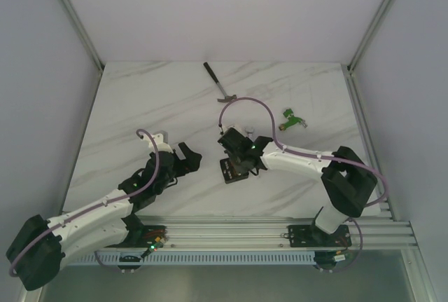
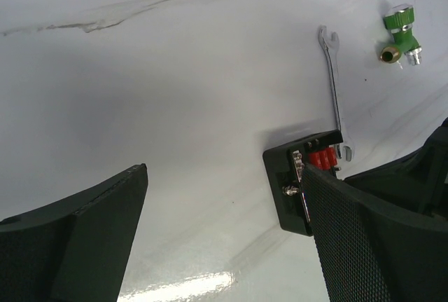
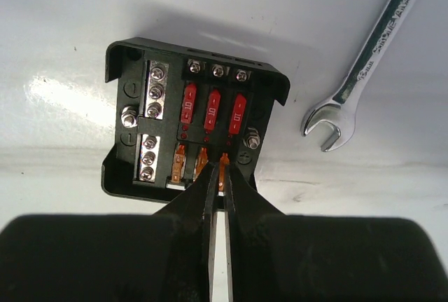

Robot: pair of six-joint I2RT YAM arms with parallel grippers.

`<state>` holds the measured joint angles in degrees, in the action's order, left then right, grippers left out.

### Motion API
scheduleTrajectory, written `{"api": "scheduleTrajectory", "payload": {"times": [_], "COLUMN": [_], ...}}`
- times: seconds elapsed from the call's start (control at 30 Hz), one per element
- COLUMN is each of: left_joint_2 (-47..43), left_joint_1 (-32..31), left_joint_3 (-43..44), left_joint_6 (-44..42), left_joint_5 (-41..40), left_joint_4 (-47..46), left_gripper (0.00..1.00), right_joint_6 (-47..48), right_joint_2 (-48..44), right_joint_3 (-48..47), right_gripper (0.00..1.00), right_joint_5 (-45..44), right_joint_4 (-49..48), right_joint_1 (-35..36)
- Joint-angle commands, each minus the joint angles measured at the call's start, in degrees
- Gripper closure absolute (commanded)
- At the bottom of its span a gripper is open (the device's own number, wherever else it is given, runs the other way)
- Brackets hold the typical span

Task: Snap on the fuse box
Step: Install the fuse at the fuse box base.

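The right end effector [image 3: 217, 176] is closed to a thin slit. The fuse box [image 3: 192, 116] lies directly under its tips, which cover the box's near edge. Whether they pinch an orange fuse [image 3: 178, 163] is unclear. The left end effector [image 2: 224, 225] gapes wide, one finger half-hiding the box.

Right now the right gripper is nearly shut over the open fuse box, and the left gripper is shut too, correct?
Not quite. The left gripper is wide open, as the left wrist view shows. The right gripper is indeed nearly shut over the open fuse box.
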<state>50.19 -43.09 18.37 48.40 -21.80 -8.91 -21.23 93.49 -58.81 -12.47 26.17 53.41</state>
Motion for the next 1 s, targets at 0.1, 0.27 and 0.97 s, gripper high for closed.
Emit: {"api": "scheduleTrajectory", "payload": {"times": [0.1, 0.27, 0.97], "left_joint_2": [0.63, 1.66, 23.50], "left_joint_1": [0.22, 0.20, -4.70], "left_joint_3": [1.63, 1.90, 9.76], "left_joint_6": [0.51, 1.28, 6.03], "left_joint_5": [1.63, 4.84, 19.92], "left_joint_4": [-0.56, -0.71, -4.76], "left_gripper": [0.00, 0.00, 0.29], "right_joint_6": [0.29, -0.73, -1.91], "right_joint_2": [8.63, 5.75, -0.11], "right_joint_3": [2.83, 5.25, 0.23], "right_gripper": [1.00, 1.00, 0.90], "right_joint_5": [2.30, 1.90, 1.89], "right_joint_4": [5.41, 6.55, 4.01], "right_joint_1": [1.00, 1.08, 1.08]}}
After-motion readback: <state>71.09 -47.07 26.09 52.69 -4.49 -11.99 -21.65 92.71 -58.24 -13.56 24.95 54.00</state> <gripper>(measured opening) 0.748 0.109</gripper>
